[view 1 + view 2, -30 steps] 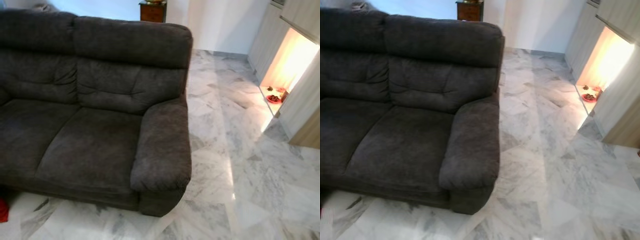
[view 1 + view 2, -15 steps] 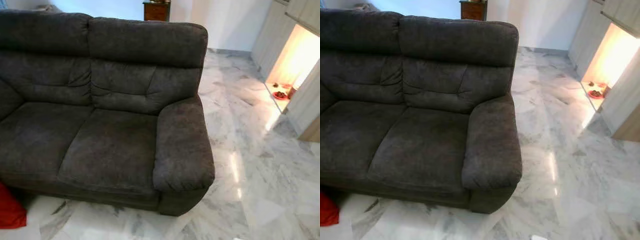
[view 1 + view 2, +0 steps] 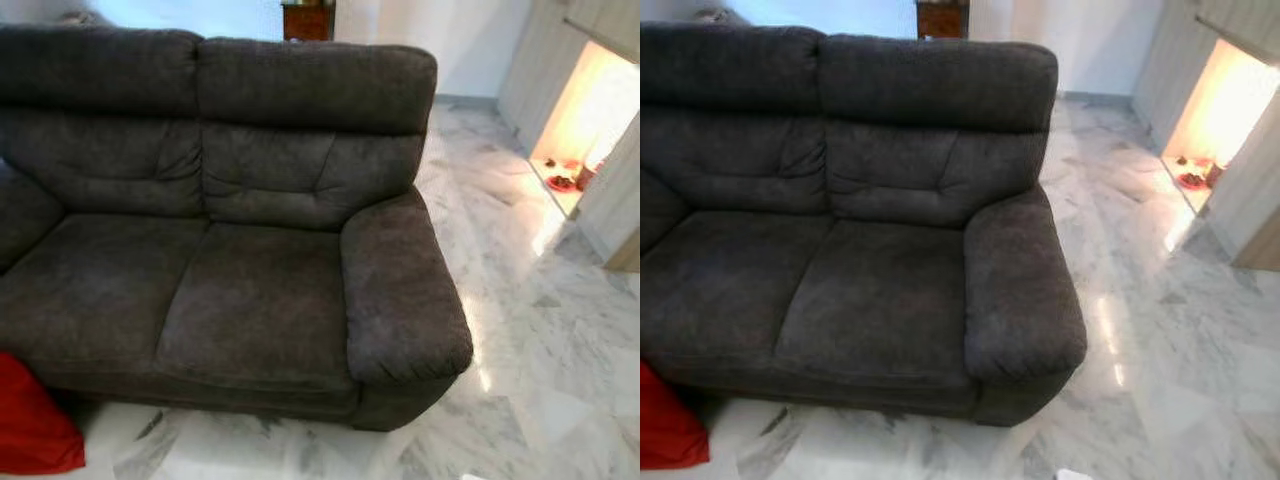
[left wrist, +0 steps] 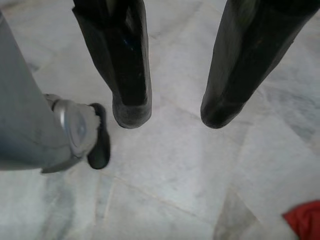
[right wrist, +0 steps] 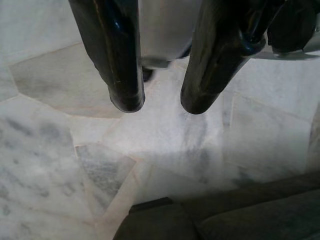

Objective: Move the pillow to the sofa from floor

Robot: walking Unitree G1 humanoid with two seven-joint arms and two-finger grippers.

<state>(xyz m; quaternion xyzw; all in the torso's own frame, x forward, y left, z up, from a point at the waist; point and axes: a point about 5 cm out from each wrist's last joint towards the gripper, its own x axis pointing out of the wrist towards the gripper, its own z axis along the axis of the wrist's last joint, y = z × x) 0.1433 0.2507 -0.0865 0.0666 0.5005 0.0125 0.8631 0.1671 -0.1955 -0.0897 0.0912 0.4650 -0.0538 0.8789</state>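
Red pillow (image 3: 35, 425) lay on the marble floor (image 3: 560, 330) at the robot's far left, against the sofa (image 3: 230, 230) front, cut by frame edge. Risk: a reach from there could fall short or snag the sofa base. Left gripper (image 4: 170, 117) hung over the floor, fingers apart, empty. Right gripper (image 5: 159, 105) likewise, narrower gap.

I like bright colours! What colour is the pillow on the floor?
Red; the pillow shows best in the left eye view.
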